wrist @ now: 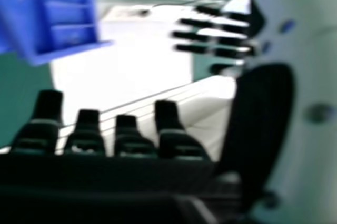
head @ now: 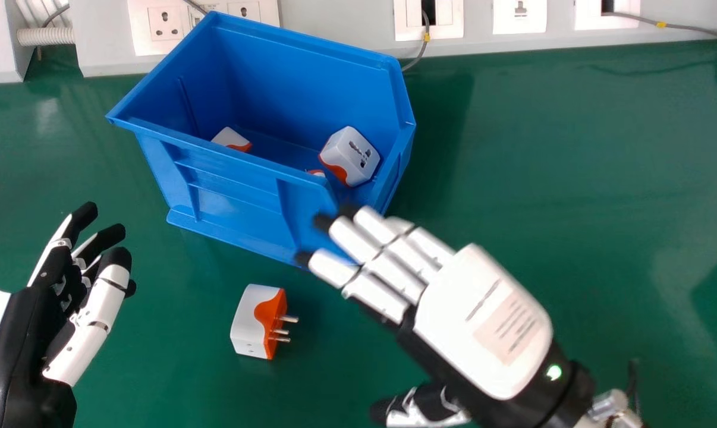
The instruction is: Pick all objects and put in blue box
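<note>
And there's the last loose adapter (head: 248, 321), below the blue box (head: 233, 199), lower left of centre, prongs facing right! The right hand (head: 483, 321), straight-fingered and empty, is nearer, fingertips just up and right of it; the left hand (head: 94, 315), relaxed and empty, sits farther off, frame left.

Right robot hand (head: 483, 321), back upward, fingers straight, thumb apart, and left robot hand (head: 22, 333), fingers loosely bent

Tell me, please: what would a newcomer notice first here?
Probably the blue plastic box at the back of the green table, with white and orange plug adapters inside. Then the open black and white right hand by the box's near right corner, and one loose adapter on the table between this hand and the matching left hand.
</note>
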